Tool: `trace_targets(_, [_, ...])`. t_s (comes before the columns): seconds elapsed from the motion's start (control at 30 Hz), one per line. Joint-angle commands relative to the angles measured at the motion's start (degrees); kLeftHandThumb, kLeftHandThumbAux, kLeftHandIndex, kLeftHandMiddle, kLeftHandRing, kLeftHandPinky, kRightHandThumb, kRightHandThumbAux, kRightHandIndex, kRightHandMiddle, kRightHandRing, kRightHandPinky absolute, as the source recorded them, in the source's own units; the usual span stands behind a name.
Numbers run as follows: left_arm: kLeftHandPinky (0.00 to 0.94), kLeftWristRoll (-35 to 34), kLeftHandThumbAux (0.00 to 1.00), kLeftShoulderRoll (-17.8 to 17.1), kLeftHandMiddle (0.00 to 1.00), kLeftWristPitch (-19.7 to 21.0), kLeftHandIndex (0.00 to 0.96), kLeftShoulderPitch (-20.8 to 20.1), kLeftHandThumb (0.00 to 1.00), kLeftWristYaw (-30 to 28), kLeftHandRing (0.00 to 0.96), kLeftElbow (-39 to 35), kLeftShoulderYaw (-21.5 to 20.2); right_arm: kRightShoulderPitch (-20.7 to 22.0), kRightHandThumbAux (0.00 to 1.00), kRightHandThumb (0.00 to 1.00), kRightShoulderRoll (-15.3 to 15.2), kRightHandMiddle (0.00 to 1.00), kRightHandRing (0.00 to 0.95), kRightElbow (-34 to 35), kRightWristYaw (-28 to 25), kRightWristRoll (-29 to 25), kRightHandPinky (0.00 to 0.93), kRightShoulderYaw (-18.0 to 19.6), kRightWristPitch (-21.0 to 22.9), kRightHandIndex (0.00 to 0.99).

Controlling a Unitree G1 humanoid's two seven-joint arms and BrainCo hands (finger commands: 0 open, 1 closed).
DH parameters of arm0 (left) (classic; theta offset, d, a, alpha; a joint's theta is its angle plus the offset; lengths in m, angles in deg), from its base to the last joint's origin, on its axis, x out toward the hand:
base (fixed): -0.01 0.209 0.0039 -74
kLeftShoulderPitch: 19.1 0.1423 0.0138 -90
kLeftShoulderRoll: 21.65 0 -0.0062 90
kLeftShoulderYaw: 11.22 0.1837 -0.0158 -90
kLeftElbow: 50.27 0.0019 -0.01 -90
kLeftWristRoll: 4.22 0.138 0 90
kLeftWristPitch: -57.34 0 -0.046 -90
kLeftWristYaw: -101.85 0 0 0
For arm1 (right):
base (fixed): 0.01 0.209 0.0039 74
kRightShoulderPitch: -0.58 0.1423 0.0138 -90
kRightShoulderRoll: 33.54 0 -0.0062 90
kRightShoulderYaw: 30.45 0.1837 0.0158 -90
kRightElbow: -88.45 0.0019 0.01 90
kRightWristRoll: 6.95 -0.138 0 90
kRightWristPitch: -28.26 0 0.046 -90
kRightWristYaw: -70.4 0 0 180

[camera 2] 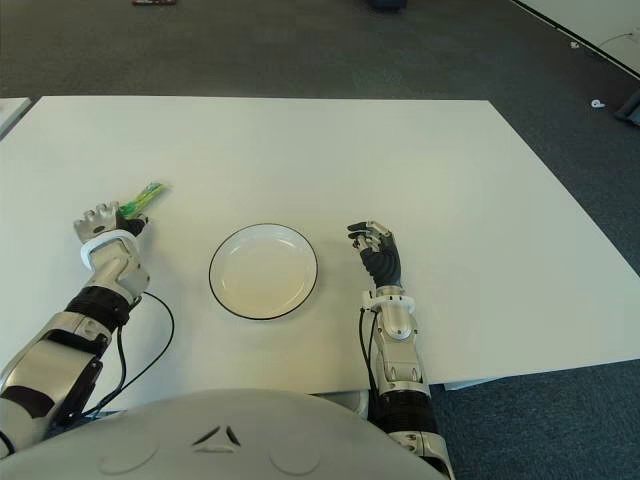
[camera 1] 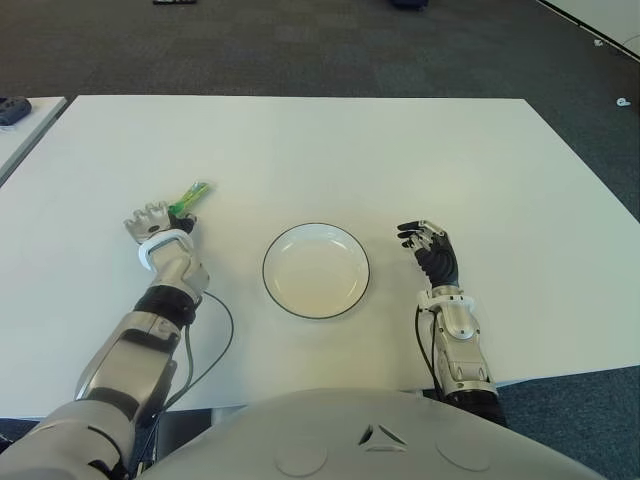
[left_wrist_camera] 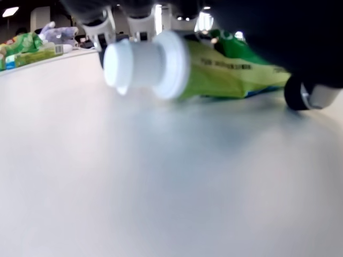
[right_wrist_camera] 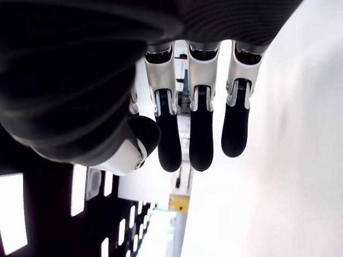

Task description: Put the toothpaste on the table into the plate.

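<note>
Left hand (camera 1: 160,228) is over the near end of the green toothpaste tube (camera 1: 188,196), left of the plate (camera 1: 316,271) on the white counter (camera 1: 400,160). Left wrist view: tube lies flat on the counter under the palm, white cap (left_wrist_camera: 144,65) toward the camera; can't tell if the fingers clamp it. Plate holds nothing. Right hand (camera 1: 432,250) shows just right of the plate, fingers (right_wrist_camera: 200,140) loosely extended, holding nothing.

A big white tabletop (camera 1: 330,150) lies under each robot hand, with dark gray carpet (camera 1: 300,45) far beyond.
</note>
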Motion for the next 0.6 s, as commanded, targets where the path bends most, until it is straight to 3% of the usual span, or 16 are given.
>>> trace_targets(0.03, [0.000, -4.0, 0.221, 1.1, 0.000, -3.6, 0.000, -4.6, 0.481, -0.2, 0.000, 8.7, -0.2, 0.0, 0.732, 0.707, -0.1, 0.420, 0.413, -0.2, -0.1, -0.5, 0.438, 0.1, 0.1, 0.422])
trace_targets(0.3, [0.000, -6.4, 0.279, 0.9, 0.000, -9.0, 0.000, -10.1, 0.455, 0.3, 0.000, 20.4, 1.5, -0.3, 0.731, 0.707, -0.1, 0.424, 0.418, -0.4, -0.3, -0.6, 0.434, 0.4, -0.9, 0.423])
trace_targets(0.6, [0.000, -7.7, 0.291, 1.0, 0.000, -11.5, 0.000, -12.7, 0.442, -0.1, 0.000, 25.5, 3.4, -1.0, 0.730, 0.707, -0.2, 0.434, 0.424, 0.6, 0.0, -0.2, 0.438, 0.5, -0.3, 0.424])
